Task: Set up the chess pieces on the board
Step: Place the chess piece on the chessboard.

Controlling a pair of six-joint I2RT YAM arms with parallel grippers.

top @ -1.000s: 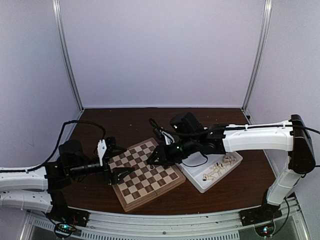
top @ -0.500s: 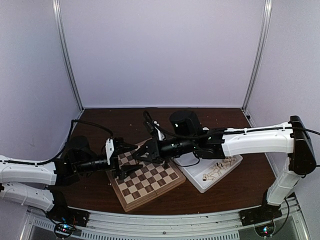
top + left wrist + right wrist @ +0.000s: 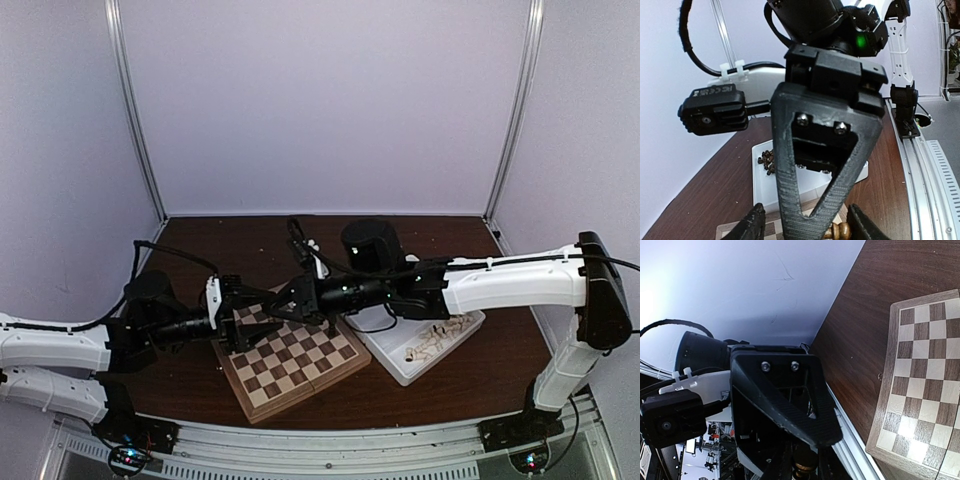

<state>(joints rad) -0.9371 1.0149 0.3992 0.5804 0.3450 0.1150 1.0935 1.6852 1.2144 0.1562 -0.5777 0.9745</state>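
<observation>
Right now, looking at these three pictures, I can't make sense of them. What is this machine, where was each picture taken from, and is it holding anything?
These are two robot arms, a left arm and a right arm, bolted to the near edge of a table. Each ends in a two-finger pincer called a gripper. The wide picture comes from a fixed camera above and behind them. The other two come from a small camera on each wrist, so each mostly shows the other arm's pincer up close. On the table lie a wooden chessboard and a white tray with pale pieces in one compartment and dark pieces in the other. The right gripper pinches one small brown chess piece. The left gripper is open around it, perhaps to take it.
</observation>
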